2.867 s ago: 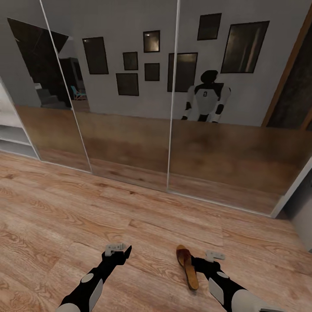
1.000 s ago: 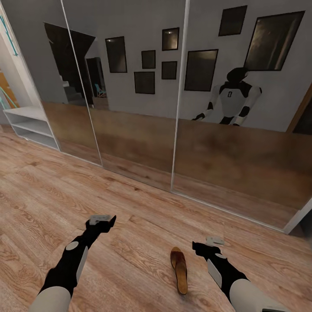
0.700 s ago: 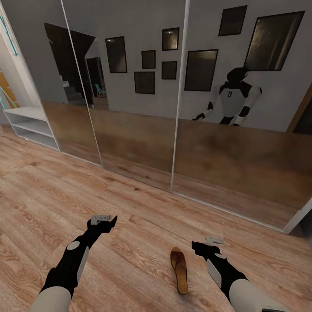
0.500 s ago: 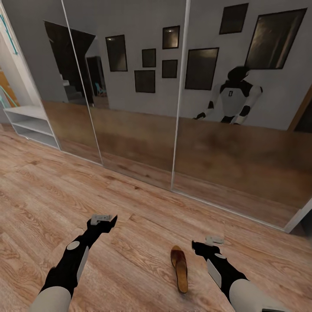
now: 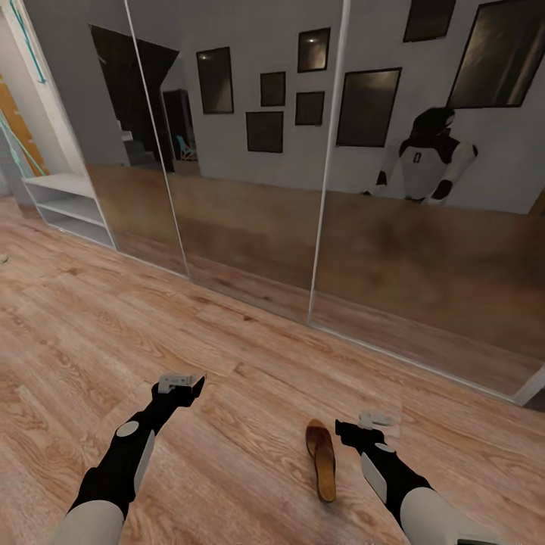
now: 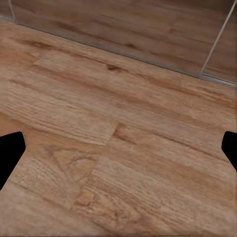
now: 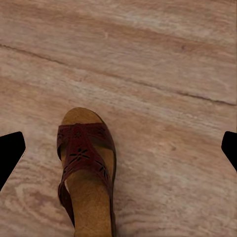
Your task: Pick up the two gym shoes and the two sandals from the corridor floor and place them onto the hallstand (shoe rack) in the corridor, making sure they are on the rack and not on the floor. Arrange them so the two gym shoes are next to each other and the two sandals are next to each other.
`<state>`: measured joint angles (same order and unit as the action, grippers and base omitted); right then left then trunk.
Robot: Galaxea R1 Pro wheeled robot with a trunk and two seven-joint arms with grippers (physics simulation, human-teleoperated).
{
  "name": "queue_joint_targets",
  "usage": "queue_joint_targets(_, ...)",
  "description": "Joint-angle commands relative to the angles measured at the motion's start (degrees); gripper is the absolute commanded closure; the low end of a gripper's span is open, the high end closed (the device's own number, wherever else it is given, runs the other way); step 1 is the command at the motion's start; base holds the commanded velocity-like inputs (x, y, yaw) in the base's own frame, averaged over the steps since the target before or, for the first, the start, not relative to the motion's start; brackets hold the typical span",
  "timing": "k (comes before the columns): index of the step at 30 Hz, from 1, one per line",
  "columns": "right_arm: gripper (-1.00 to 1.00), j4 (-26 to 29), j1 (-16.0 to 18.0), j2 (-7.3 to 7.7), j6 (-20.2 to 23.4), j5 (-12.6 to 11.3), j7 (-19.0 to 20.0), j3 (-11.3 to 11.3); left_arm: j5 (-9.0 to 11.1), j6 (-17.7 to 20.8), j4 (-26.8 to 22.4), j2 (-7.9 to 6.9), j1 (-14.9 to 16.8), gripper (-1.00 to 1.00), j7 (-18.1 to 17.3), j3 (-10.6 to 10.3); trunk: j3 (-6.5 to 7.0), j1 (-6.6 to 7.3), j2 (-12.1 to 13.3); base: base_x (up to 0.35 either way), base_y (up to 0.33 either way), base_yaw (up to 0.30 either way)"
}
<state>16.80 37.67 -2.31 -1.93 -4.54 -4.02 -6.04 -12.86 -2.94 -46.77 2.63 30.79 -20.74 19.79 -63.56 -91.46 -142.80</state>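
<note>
One dark maroon strappy sandal point(image 5: 321, 458) with a tan footbed lies on the wood-plank corridor floor point(image 5: 250, 378), just left of my right gripper point(image 5: 344, 433). In the right wrist view the sandal point(image 7: 86, 173) lies below and ahead of the black fingertips point(image 7: 10, 153), which stand wide apart and open around nothing. My left gripper point(image 5: 193, 384) hovers open over bare planks, apart from the sandal. The pale grey hallstand point(image 5: 68, 208) shows its low open shelves at the far left. The gym shoes are out of view except for the tip of one at the far left edge of the head view.
A wall of tall mirrored sliding doors point(image 5: 250, 189) runs across the far side of the floor and reflects my own body point(image 5: 431, 159) and dark picture frames. Open planks stretch from my arms toward the hallstand.
The whole view has shifted, so the mirrored doors and hallstand sit further right in the picture. Since 2.9 s ago my left arm has swung outward. The sandal stays on the floor.
</note>
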Motion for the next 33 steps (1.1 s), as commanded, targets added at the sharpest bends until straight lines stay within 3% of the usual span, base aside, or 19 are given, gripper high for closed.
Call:
queue_joint_targets(1, -1.0, -0.02, 0.02, -0.04, -1.04, -0.48, -0.05, -0.14, -0.59, -0.3, 0.01, 0.09, 0.06, -1.0, -0.44, 0.37, -0.32, -0.21, -0.44, 0.0, 0.0, 0.123)
queue_joint_targets(5, -1.0, -0.08, -0.03, -0.04, -5.51, -0.47, -0.1, -0.11, -0.59, -0.31, 0.01, 0.09, 0.06, -1.0, -0.44, 0.34, -1.57, -0.31, -0.49, 0.0, 0.0, 0.124)
queue_joint_targets(25, -1.0, -0.07, 0.0, 0.18, -7.15, -0.47, -0.11, -0.32, -0.59, -0.31, 0.01, 0.09, 0.06, -1.0, -0.44, 0.33, -7.79, -0.83, -0.76, 0.0, 0.0, 0.124)
queue_joint_targets(33, -1.0, -0.46, -0.01, 0.26, -11.94, -0.47, -0.11, -0.29, -0.59, -0.31, 0.01, 0.09, 0.07, -1.0, -0.44, 0.33, -10.27, -1.04, -0.86, 0.0, 0.0, 0.124)
